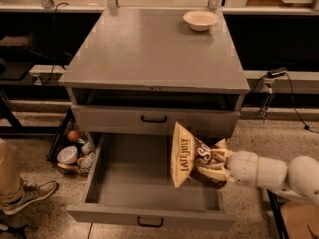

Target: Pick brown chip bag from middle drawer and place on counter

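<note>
The brown chip bag [192,157] hangs upright above the right side of the open middle drawer [149,217], its cream "LATE JULY" end facing left. My gripper [217,166] comes in from the right on a white arm and is shut on the bag's right side, holding it above the drawer floor. The counter [149,49] is the broad grey top of the cabinet, above and behind the bag.
A cream round bowl [200,19] stands on the counter's far right corner. A shut grey drawer panel with a black handle [153,119] sits above the open drawer. A basket of small items [72,151] stands on the floor to the left. A person's shoe [30,197] is at lower left.
</note>
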Available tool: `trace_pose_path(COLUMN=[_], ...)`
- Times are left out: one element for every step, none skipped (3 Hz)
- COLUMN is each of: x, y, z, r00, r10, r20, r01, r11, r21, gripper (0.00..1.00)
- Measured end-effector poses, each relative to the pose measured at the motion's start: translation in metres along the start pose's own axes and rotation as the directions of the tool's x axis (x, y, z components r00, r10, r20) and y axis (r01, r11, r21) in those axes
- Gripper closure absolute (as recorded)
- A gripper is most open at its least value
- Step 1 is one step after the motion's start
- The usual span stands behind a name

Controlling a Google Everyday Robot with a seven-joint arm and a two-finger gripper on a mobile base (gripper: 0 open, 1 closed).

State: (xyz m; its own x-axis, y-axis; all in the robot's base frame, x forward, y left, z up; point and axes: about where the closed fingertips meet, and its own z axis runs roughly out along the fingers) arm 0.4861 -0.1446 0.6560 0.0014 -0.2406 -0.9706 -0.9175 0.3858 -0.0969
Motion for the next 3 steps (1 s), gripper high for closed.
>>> trace_pose_path(x=[-0.089,-0.198,-0.198], y=[-0.015,-0.038,-0.038], z=[-0.047,-0.097,-0.097], r00=[0.991,0.953,0.953], r10=[-0.133,-0.303,-0.303], r20=[0.029,0.026,0.026], r01=[0.132,0.298,0.298], r11=[0.9902,0.9470,0.9470], r21=[0.046,0.119,0.119], gripper=[1.00,1.00,1.00])
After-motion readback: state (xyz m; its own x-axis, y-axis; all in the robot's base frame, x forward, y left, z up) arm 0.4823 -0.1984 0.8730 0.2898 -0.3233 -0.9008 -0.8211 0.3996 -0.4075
